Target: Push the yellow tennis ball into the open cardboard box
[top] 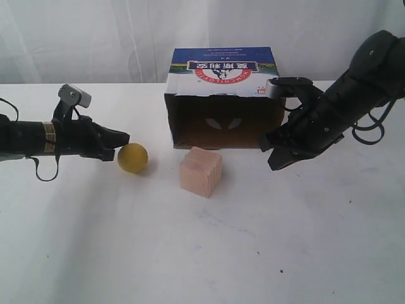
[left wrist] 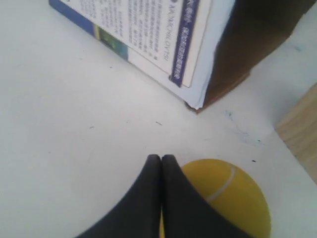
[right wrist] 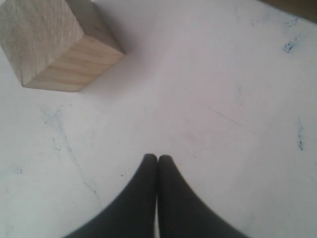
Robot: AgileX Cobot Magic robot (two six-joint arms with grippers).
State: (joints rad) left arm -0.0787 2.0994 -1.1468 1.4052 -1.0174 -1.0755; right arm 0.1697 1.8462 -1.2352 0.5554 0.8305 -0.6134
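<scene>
The yellow tennis ball [top: 132,158] rests on the white table, left of the pale wooden cube [top: 200,171]. My left gripper [top: 125,138] is shut, empty, its tips touching the ball's upper left side; the left wrist view shows the closed fingertips [left wrist: 161,159] over the ball [left wrist: 233,198] with its white seam. The open cardboard box [top: 223,101] lies on its side behind the cube, dark opening facing forward, and its printed wall [left wrist: 148,34] shows in the left wrist view. My right gripper [top: 264,144] is shut, empty, just right of the box's opening, hovering over bare table [right wrist: 158,158].
The wooden cube [right wrist: 52,42] stands in front of the box's opening, between the ball and the right arm. A white curtain hangs behind the table [top: 190,253]. The right arm's bulky black links [top: 354,82] stand beside the box's right wall.
</scene>
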